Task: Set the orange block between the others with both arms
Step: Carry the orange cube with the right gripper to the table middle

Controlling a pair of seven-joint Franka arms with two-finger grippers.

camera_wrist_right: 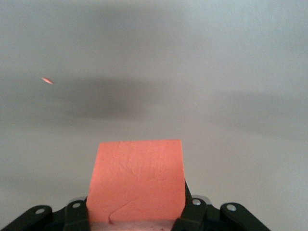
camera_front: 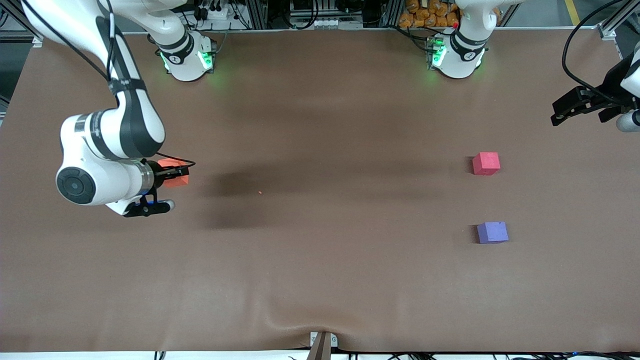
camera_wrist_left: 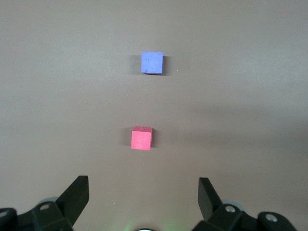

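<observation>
The step in hand looks like the pickup: the right hand (camera_front: 172,176) has its fingers a little over half open on the orange block (camera_front: 175,178), gripped by two opposite faces as the right wrist view shows (camera_wrist_right: 137,185), near the desk's (camera_front: 320,280) edge at the right arm's end. The block has left the desk surface. The left hand (camera_front: 575,107) hangs with its fingers spread wide and holds nothing, up over the desk's edge at the left arm's end; that arm waits. Its wrist view looks down on the two other cubes, the red-pink cube (camera_front: 486,163) and the purple-blue cube (camera_front: 492,232), which stand apart with bare desk between them, the purple-blue one closer to the desk's front-camera edge. The next move, as I judge it, calls for carrying the orange block the length of the desk toward the left arm, probably a handover, since the gap between the two cubes lies well off from the right arm's base. By count: one orange block, one red-pink cube, one purple-blue cube, two arms.
</observation>
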